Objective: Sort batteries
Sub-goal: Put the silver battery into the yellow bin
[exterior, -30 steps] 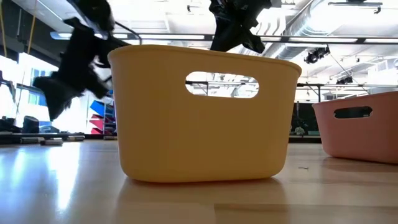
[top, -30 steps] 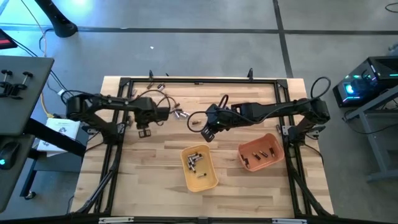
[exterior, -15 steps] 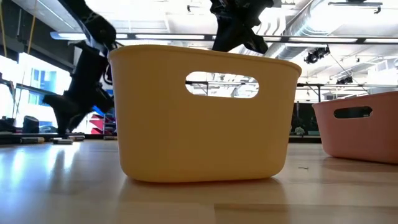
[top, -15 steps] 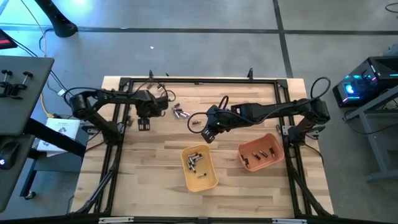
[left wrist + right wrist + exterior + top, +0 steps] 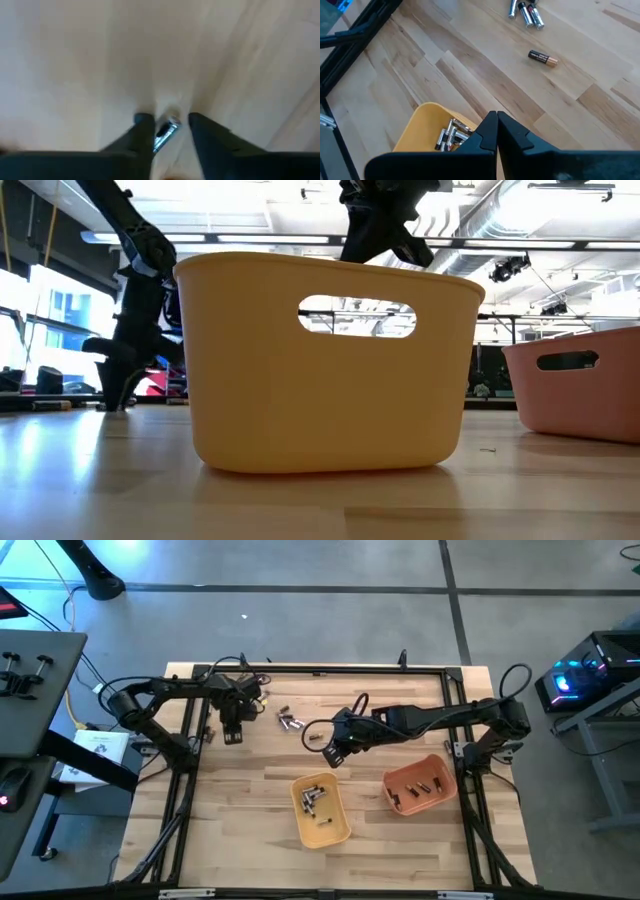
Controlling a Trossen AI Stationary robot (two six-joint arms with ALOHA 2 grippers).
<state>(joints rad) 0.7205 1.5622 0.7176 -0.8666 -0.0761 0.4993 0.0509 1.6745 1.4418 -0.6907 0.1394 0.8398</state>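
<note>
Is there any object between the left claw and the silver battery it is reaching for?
No. In the left wrist view the silver battery already lies between the left claw fingers, on bare wood. Nothing visible blocks it.
</note>
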